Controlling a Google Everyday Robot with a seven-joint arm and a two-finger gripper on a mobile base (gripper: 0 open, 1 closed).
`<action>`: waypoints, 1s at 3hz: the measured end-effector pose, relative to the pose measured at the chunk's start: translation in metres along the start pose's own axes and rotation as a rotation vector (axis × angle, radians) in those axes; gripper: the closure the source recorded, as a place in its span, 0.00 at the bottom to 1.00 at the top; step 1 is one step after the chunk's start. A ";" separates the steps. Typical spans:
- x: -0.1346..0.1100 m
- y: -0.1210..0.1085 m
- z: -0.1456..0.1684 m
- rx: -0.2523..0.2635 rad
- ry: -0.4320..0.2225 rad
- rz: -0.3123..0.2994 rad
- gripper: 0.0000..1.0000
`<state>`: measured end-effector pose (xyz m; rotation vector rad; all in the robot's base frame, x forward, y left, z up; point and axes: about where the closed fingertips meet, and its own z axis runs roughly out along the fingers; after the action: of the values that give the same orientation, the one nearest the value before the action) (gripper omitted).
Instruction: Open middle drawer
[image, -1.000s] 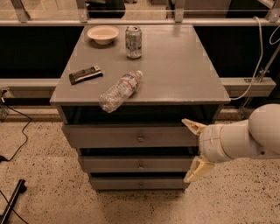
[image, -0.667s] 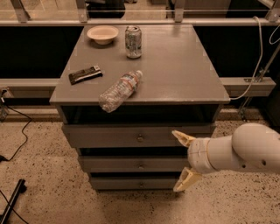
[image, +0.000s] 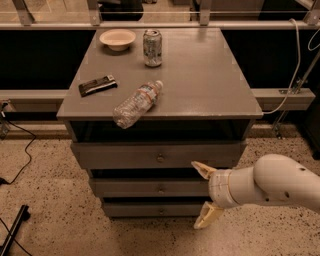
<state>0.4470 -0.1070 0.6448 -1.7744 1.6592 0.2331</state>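
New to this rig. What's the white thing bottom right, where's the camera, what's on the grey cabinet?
The white thing is the robot's one arm, ending in a two-finger gripper, jaws open, holding nothing, in front of the right part of the grey wooden middle drawer, which looks shut. There is one camera view, looking down at the cabinet's front; its mount is not known. On the grey cabinet top: a cream round bowl and a silver drinks can at the back, a dark wrapped bar at left, a clear plastic bottle lying on its side at the front edge.
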 end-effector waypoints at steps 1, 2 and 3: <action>0.012 0.000 0.008 -0.066 0.053 -0.012 0.00; 0.069 0.008 0.021 -0.173 0.130 -0.005 0.00; 0.124 0.027 0.039 -0.234 0.155 0.032 0.00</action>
<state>0.4552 -0.1834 0.5363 -1.9822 1.8334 0.3221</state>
